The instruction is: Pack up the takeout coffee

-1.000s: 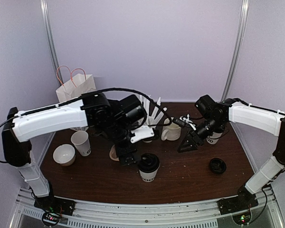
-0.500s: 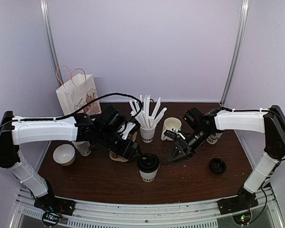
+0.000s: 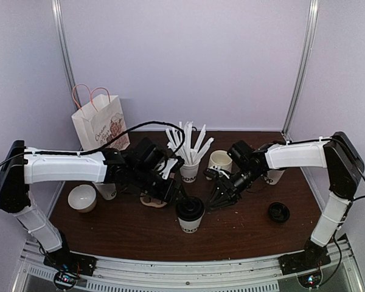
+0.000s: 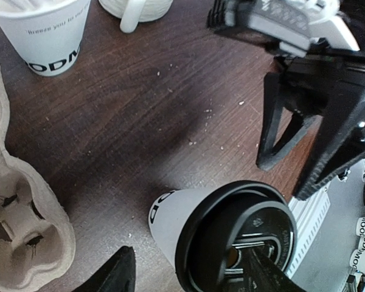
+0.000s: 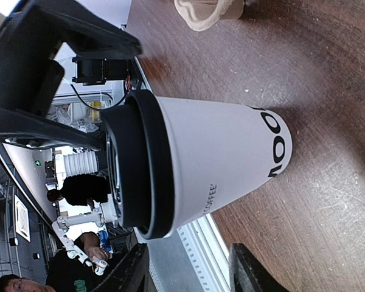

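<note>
Two claws at one cup, nothing packed yet.
From above, the lidded cup (image 3: 190,214) stands on the table (image 3: 243,234) between my left claw (image 3: 177,195) and right claw (image 3: 216,200). My left wrist shows my fingers (image 4: 118,274) apart astride its lid, the carrier (image 4: 24,201) empty alongside. My right wrist shows that claw apart too, the cup just ahead, ungripped.

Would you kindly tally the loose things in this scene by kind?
Paper cups: 4
Mug: 1
Bowl: 1
Loose lid: 1
Cup carrier: 1
Paper bag: 1
Total: 9
</note>
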{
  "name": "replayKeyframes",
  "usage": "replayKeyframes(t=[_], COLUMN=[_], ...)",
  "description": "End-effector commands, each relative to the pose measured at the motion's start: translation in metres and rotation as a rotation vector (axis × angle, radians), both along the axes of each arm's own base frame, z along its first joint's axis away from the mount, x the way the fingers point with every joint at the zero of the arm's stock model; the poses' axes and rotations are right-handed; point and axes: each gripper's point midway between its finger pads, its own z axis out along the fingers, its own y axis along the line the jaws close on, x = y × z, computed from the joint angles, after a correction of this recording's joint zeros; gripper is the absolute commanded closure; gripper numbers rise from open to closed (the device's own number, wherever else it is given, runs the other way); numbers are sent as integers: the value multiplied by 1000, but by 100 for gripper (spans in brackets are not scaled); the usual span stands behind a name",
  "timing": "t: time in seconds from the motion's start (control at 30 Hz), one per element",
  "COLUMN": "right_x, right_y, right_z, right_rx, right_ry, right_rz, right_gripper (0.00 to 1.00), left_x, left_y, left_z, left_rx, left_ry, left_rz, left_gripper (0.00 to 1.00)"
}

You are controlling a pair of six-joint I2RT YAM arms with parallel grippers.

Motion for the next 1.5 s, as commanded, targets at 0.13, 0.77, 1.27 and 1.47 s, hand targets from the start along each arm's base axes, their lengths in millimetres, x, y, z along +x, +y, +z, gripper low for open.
replayKeyframes(t=[0.13, 0.77, 1.27, 1.47], right_x=[2, 0, 9, 10], right_y=[12, 6, -16, 9], right_z=[10, -29, -86, -20], right_rx=[58, -111, -455, -230], right_ry=[4, -18, -233, -261], right_rz=[15, 30, 144, 209], right_gripper=[52, 71, 83, 74], left_x=[0, -8, -22, -4], left_y=[-10, 1, 63, 29], left_z=[-3, -38, -103, -35], left_rx=[-21, 58, 306, 164], left_ry=[18, 73, 34, -140], left_rz=[-18, -17, 41, -26], left_gripper=[38, 44, 51, 41])
